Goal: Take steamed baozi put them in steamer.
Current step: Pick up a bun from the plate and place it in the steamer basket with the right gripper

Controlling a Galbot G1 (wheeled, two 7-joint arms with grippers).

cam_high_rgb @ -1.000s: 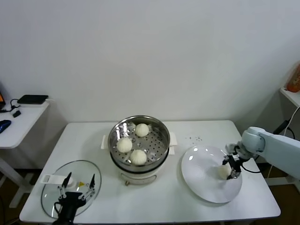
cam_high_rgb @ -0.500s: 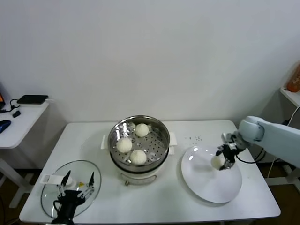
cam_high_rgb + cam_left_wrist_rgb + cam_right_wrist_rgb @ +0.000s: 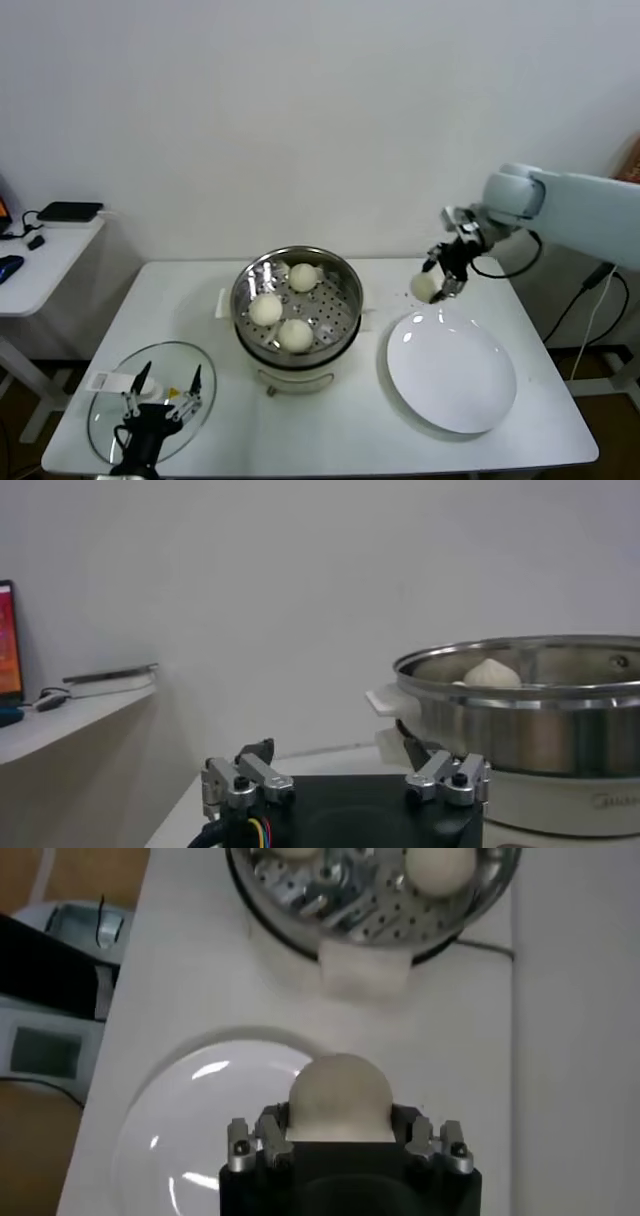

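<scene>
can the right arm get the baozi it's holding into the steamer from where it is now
Probably yes. The right gripper holds the baozi in the air beyond the plate; the steamer is uncovered, with bare tray beside its three buns.

Steamed baozi: four in total. Three sit on the perforated tray inside the steamer point(image 3: 296, 302): one toward the back point(image 3: 303, 277), one toward the left point(image 3: 265, 309), one toward the front point(image 3: 295, 334). The fourth baozi point(image 3: 424, 287) is clamped in the right end effector point(image 3: 438, 279), above the surface point(image 3: 200, 290) near its rear edge.

Steamer: one.

White plate point(image 3: 452, 372): one, at the right side of the surface.

Glass lid point(image 3: 105, 420): one, at the front-left corner.

End effectors: two; the left end effector point(image 3: 161, 391) is above the lid.
</scene>
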